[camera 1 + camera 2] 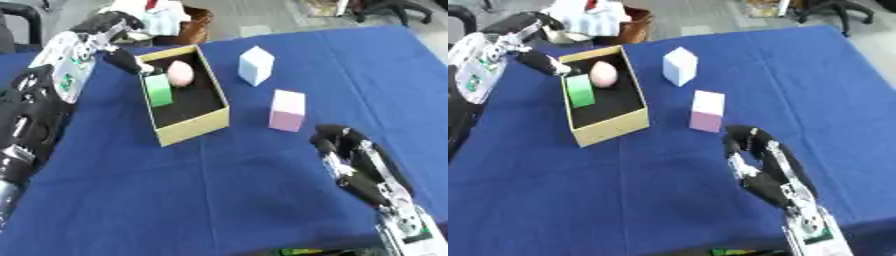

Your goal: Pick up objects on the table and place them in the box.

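The left hand (122,57) hovers at the far left corner of the open box (194,125), fingers curled above a green block (158,90) that stands inside beside a pink ball (179,73); it does not grip the block. A white cube (255,65) and a pink block (287,110) sit on the blue tabletop (219,190) right of the box. The right hand (759,165) hovers near the pink block, fingers curled, holding nothing.
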`<act>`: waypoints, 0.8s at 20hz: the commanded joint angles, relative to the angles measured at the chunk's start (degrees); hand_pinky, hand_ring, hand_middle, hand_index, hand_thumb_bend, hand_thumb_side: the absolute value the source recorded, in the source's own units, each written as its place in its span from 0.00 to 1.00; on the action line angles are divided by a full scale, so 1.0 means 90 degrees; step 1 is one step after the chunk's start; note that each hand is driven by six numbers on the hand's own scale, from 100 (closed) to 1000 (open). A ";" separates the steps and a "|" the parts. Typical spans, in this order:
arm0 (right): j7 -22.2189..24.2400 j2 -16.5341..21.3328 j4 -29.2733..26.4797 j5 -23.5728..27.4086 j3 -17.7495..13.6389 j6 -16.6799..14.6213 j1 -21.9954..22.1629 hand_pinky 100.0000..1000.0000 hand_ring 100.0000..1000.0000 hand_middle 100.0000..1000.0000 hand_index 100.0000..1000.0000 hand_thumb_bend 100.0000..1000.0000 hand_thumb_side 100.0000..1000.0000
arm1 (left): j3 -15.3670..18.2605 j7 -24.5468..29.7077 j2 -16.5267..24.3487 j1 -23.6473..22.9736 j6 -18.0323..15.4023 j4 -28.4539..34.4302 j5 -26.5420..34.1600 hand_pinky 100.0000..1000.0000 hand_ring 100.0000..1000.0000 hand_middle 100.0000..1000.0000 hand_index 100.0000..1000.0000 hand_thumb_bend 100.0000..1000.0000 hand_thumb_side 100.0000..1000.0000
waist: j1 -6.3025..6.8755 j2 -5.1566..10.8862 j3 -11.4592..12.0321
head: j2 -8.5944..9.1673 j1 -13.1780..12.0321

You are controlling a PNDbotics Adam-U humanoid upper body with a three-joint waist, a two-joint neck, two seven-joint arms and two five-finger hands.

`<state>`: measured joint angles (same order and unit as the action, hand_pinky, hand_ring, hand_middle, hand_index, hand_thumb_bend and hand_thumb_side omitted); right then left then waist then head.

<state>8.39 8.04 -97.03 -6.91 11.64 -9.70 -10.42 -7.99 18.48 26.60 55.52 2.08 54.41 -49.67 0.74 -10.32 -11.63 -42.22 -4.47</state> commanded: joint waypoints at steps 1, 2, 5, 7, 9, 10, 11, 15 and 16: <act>-0.0002 0.0414 -0.0247 -0.0152 -0.0076 -0.0016 -0.0374 0.75 0.71 0.60 0.76 0.00 0.32 | 0.0230 -0.0225 0.0372 -0.0170 -0.0156 0.0452 0.0246 0.70 0.65 0.67 0.81 0.46 0.31 | -0.0059 0.0077 0.0077 | 0.0006 0.0061; 0.0012 0.0568 -0.0236 -0.0205 -0.0080 0.0008 -0.0518 0.75 0.71 0.61 0.76 0.00 0.29 | 0.0271 -0.0320 0.0434 -0.0304 -0.0250 0.0607 0.0342 0.68 0.63 0.64 0.79 0.44 0.31 | -0.0074 0.0078 0.0109 | 0.0002 0.0080; 0.0088 0.1051 -0.0119 -0.0408 -0.0050 0.0048 -0.0881 0.75 0.72 0.62 0.77 0.00 0.25 | 0.0385 -0.0617 0.0619 -0.0765 -0.0546 0.1091 0.0640 0.67 0.61 0.61 0.78 0.40 0.30 | -0.0111 0.0081 0.0195 | -0.0019 0.0138; 0.0124 0.1388 -0.0012 -0.0546 -0.0035 0.0051 -0.1072 0.75 0.74 0.64 0.78 0.00 0.21 | 0.0522 -0.0825 0.0714 -0.1100 -0.0754 0.1428 0.0848 0.65 0.60 0.60 0.77 0.37 0.30 | -0.0130 0.0079 0.0266 | -0.0034 0.0182; 0.0151 0.1738 0.0093 -0.0628 -0.0016 0.0038 -0.1232 0.75 0.75 0.66 0.80 0.00 0.18 | 0.0652 -0.1039 0.0733 -0.1449 -0.0936 0.1778 0.1063 0.64 0.60 0.60 0.76 0.33 0.31 | -0.0142 0.0076 0.0337 | -0.0045 0.0216; 0.0172 0.1924 0.0135 -0.0647 -0.0002 0.0023 -0.1306 0.76 0.77 0.68 0.81 0.00 0.16 | 0.0697 -0.1154 0.0714 -0.1635 -0.0986 0.1964 0.1177 0.63 0.60 0.59 0.75 0.33 0.31 | -0.0145 0.0077 0.0367 | -0.0054 0.0230; 0.0211 0.2107 0.0175 -0.0669 0.0019 0.0009 -0.1385 0.76 0.77 0.69 0.82 0.00 0.17 | 0.0734 -0.1267 0.0673 -0.1818 -0.1027 0.2147 0.1290 0.63 0.60 0.59 0.75 0.33 0.32 | -0.0148 0.0075 0.0398 | -0.0063 0.0243; 0.0493 0.2690 0.0394 -0.0746 0.0166 -0.0039 -0.1734 0.78 0.82 0.75 0.86 0.00 0.20 | 0.0767 -0.1694 0.0465 -0.2507 -0.1074 0.2841 0.1717 0.61 0.59 0.58 0.74 0.33 0.32 | -0.0165 0.0073 0.0494 | -0.0104 0.0274; 0.0584 0.2780 0.0469 -0.0797 0.0215 -0.0056 -0.1829 0.79 0.83 0.77 0.87 0.00 0.24 | 0.0746 -0.1795 0.0417 -0.2649 -0.1062 0.3006 0.1818 0.61 0.58 0.58 0.74 0.34 0.32 | -0.0169 0.0075 0.0509 | -0.0114 0.0273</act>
<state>12.80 30.35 -92.89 -13.43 13.56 -9.98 -25.91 -1.83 3.57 29.70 31.05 -7.41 78.73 -34.53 0.05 -10.32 -7.02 -42.92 -2.18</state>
